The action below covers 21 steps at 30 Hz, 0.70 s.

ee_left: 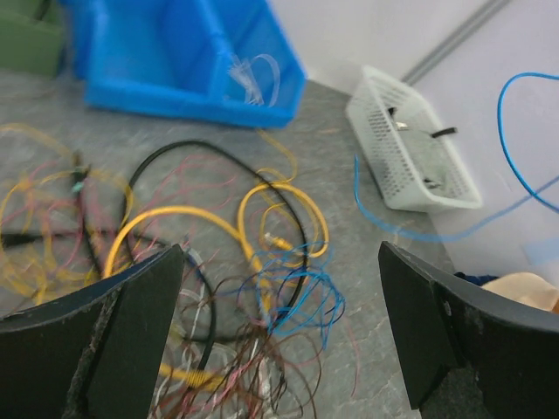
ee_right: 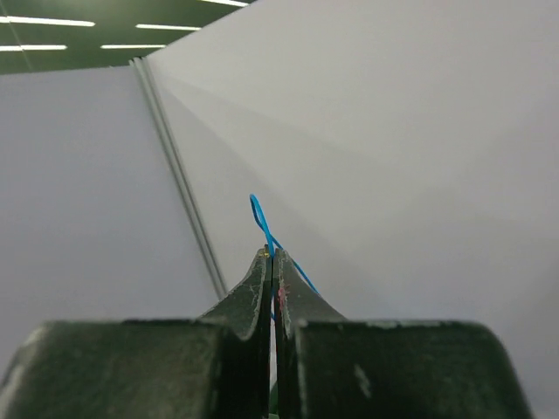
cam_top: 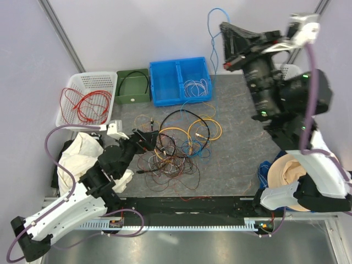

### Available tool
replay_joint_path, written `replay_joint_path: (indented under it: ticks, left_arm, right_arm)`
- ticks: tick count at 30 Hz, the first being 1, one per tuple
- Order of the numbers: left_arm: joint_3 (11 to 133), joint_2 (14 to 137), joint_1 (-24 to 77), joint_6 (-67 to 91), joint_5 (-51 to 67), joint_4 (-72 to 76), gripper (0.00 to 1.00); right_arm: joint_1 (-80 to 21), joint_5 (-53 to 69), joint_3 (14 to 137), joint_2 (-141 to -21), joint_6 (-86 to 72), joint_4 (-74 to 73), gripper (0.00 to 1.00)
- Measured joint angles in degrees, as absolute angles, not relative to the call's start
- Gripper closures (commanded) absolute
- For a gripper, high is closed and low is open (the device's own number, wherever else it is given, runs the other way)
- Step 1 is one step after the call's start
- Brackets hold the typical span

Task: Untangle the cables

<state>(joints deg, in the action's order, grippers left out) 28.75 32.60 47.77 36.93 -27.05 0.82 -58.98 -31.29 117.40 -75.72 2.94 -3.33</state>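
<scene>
Cables (cam_top: 176, 146) lay heaped on the surface (cam_top: 236, 154); we saw our left tool (ee_left: 280, 249) gaping wide at their nine o'clock, our right tool (ee_right: 272, 255) pinching a blue strand (ee_right: 259, 214) at one o'clock.

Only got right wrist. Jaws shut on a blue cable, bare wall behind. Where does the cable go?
Observer: Top view: the blue cable hangs from the raised right gripper, down past the blue bin, its loose end in the air above the table.
Operator: Free of the heap?
Observer: Yes. Its low end hangs clear of the heap, but other blue strands mix in there.
Operator: Left arm?
Observer: The left gripper is open and empty, low at the heap's left edge.
</scene>
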Motion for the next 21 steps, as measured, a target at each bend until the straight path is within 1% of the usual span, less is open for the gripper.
replay_joint_path:
  ticks: [5,10,15,21]
  left_arm:
    - [33.4,29.2,47.7,44.8,-30.0,-15.0,0.0]
    - [34.2,26.3,47.8,50.3,-29.6,-24.6,0.0]
    - [33.5,22.1,47.8,53.9,-28.5,-30.4,0.0]
    - [31.2,17.0,47.8,57.1,-28.4,-36.0,0.0]
  right_arm:
    - [-57.3,-33.0,120.7,-85.1,6.2,-0.4,1.0]
    - [-52.5,-32.1,123.1,-93.9,5.8,2.3,1.0]
    - [-47.0,-30.2,127.1,-101.8,3.2,6.7,1.0]
    - [-41.9,-28.5,131.4,-107.9,-0.9,11.5,1.0]
